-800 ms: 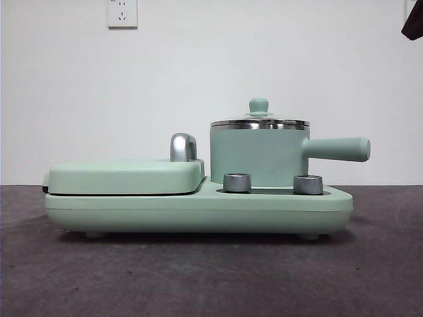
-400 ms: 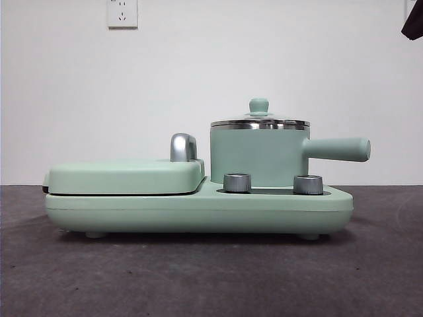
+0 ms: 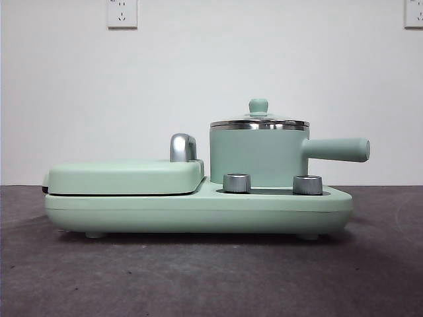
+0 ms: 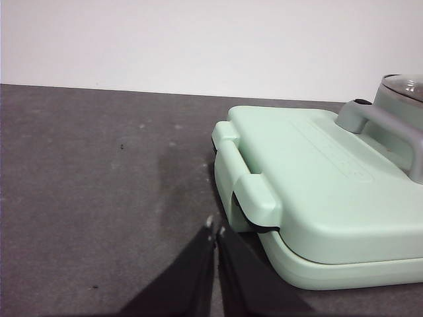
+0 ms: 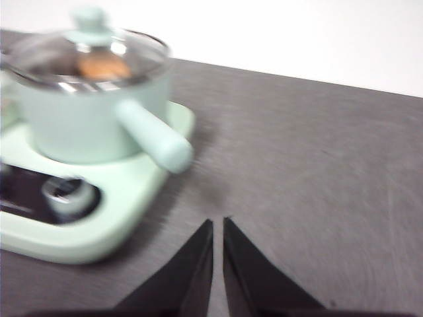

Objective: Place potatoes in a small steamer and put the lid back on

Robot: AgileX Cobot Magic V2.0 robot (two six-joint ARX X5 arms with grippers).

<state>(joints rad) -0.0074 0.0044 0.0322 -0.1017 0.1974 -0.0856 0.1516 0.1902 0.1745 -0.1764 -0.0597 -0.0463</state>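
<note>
The mint-green small steamer (image 3: 258,155) stands on the right half of the mint-green cooker base (image 3: 198,211), its side handle (image 3: 337,149) pointing right. The glass lid (image 3: 259,122) with its green knob rests on the steamer. Through the glass, the right wrist view shows an orange-brown potato (image 5: 100,66) inside the steamer (image 5: 86,119). My right gripper (image 5: 218,228) is shut, hovering over the dark table beside the steamer's handle. Over the table, off the end of the flat griddle cover (image 4: 317,178), my left gripper (image 4: 215,232) is shut. Neither gripper appears in the front view.
A flat mint-green griddle cover (image 3: 125,175) with a chrome handle (image 3: 182,146) fills the cooker's left half. Two steel knobs (image 3: 236,183) sit on the base in front of the steamer. A white wall with sockets (image 3: 122,13) stands behind the dark table.
The black arm tip at the front view's top right corner has left the picture. The steamer, lid and cooker have not moved.
</note>
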